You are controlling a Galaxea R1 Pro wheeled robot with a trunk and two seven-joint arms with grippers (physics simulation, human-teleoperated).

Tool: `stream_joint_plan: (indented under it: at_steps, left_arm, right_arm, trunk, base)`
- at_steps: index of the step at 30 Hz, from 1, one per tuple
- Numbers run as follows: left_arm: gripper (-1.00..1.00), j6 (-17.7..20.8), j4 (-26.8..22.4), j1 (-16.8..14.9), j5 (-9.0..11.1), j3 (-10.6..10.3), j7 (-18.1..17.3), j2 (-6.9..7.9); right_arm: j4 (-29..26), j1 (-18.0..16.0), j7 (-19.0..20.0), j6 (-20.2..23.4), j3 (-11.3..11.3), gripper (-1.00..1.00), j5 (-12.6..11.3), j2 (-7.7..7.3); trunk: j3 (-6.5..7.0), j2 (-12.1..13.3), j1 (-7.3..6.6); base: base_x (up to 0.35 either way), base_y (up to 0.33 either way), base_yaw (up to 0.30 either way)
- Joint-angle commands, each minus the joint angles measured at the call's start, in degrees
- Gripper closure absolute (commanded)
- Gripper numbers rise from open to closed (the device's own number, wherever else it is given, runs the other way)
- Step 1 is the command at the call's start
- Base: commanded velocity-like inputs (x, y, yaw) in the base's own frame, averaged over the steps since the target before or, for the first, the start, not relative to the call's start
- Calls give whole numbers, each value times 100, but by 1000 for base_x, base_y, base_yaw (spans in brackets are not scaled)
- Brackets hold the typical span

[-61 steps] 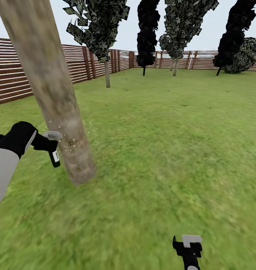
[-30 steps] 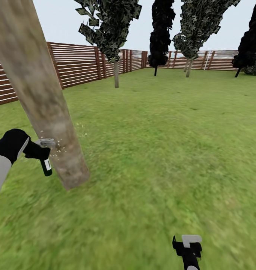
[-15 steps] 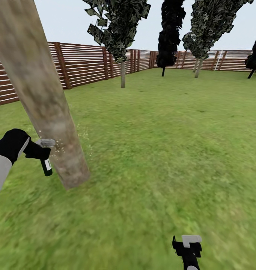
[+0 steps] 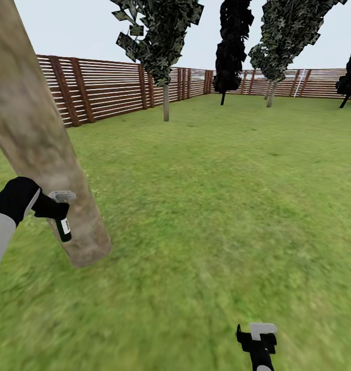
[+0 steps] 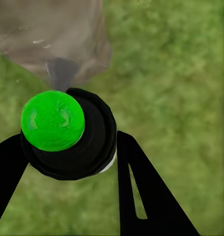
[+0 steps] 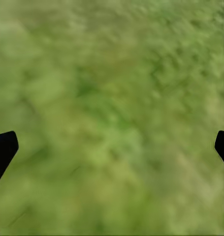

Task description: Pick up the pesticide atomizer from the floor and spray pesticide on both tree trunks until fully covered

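The left gripper (image 4: 56, 214) is pinching its fingers around the bottle (image 4: 64, 228), holding it just beside the thick trunk (image 4: 39, 139) at ten o'clock, while the right gripper (image 4: 258, 337) is hanging with fingers spread wide over bare grass (image 4: 222, 206) at six o'clock. The pale droplets that were flecking the bark half a second ago are now down to a few, so spraying is probably pausing. The whole view is also shifting, the trunk now sitting further left and the fence (image 4: 103, 87) more exposed.
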Motion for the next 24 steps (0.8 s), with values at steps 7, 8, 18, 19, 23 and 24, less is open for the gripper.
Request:
stream_joint_plan:
  at_steps: [7,8,18,19,23,24]
  left_arm:
    - [100,0,72,23,-15,0,2,88]
    - [100,-2,79,85,-10,0,1,130]
    - [100,-67,79,625,0,763,474,193]
    - [100,-73,82,629,0,842,506,178]
    - [100,-127,87,849,5,904,782,173]
    - [100,-156,89,891,9,908,834,173]
  right_arm:
    - [-1,1,0,0,0,-100,0,0]
    - [-1,2,0,0,0,-100,0,3]
    - [0,0,0,0,5,-100,0,18]
    - [-1,2,0,0,2,-100,0,18]
    - [-1,1,0,0,0,-100,0,1]
    - [-1,1,0,0,0,-100,0,0]
  trunk:
    - [0,0,0]
    - [0,0,0]
    - [0,0,0]
    - [0,0,0]
    - [0,0,0]
    - [0,0,0]
  base:
    - [5,-276,3]
    - [0,-277,111]
    - [33,-277,263]
    - [103,-277,185]
    - [119,-276,33]
    - [136,-272,2]
